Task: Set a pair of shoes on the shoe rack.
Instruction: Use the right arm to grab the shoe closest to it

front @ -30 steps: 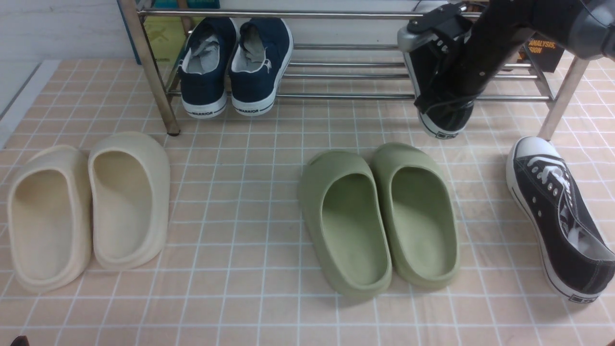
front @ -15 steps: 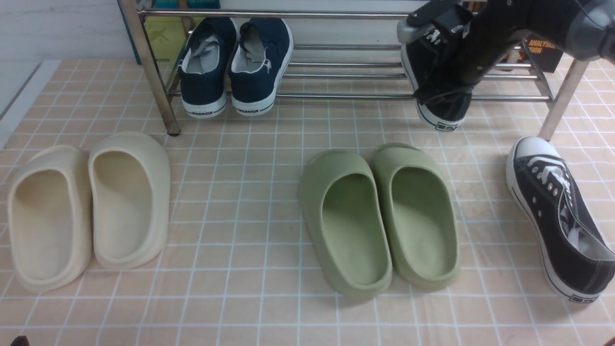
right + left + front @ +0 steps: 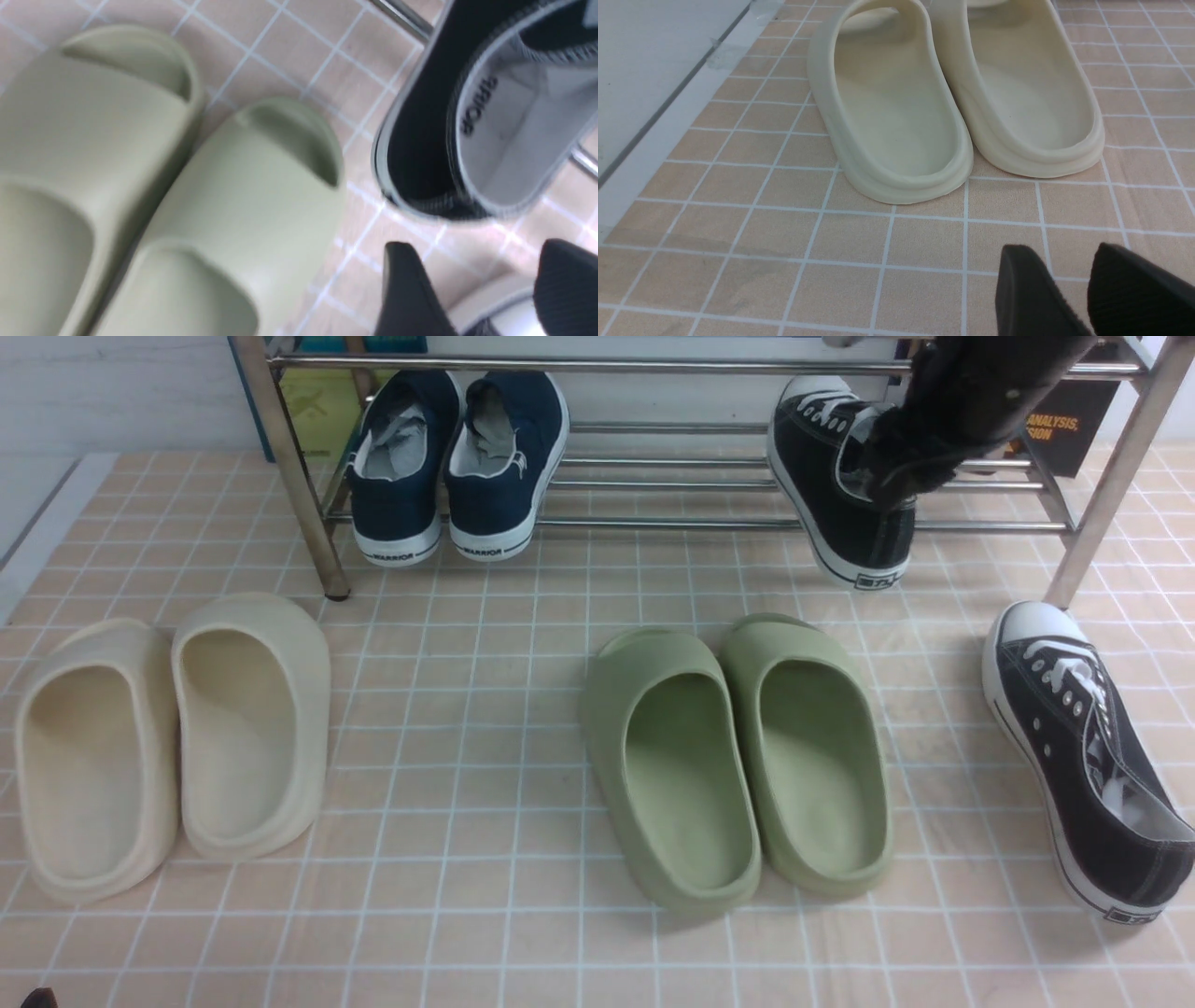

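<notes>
One chrome shoe rack (image 3: 672,523) spans the back of the tiled floor (image 3: 523,933). In front of it lie two cream foam slippers (image 3: 247,723) at the left and two green foam slippers (image 3: 672,775) at centre, each pair side by side. Two navy WARRIOR sneakers (image 3: 504,457) sit on the rack's low shelf. The first black sneaker (image 3: 831,495) rests on that shelf at the right, its heel overhanging. The second black sneaker (image 3: 1074,756) lies on the floor near the rack's right leg. The left gripper (image 3: 1062,254) and the right gripper (image 3: 476,252) each have their fingers spread and hold nothing.
</notes>
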Motion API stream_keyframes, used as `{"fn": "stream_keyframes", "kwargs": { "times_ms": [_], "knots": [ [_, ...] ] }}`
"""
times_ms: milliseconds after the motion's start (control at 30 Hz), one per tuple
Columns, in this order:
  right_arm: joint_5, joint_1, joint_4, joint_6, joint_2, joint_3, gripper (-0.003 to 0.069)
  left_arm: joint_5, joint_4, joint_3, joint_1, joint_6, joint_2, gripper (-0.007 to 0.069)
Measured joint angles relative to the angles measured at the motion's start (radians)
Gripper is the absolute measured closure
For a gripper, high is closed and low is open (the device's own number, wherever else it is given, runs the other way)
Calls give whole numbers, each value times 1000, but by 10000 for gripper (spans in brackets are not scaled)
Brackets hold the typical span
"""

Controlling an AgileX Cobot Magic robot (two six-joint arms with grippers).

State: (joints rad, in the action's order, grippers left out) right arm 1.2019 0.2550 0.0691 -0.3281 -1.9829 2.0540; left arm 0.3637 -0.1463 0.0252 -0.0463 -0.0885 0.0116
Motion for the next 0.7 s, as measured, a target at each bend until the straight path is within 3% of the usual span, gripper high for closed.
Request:
{"fn": "stream_keyframes", "kwargs": {
  "times_ms": [267,300,333,367,700],
  "knots": [
    [40,0,0,61,159,-124,536,0,0,0,0,0,0,386],
    [39,0,-1,83,219,-213,599,0,0,0,0,0,0,386],
    [39,0,-2,85,234,-224,605,0,0,0,0,0,0,386],
    [39,-2,-4,95,298,-330,657,0,0,0,0,0,0,386],
    [-2,-90,-5,109,560,-872,676,0,0,0,0,0,0,386]
  ]
}}
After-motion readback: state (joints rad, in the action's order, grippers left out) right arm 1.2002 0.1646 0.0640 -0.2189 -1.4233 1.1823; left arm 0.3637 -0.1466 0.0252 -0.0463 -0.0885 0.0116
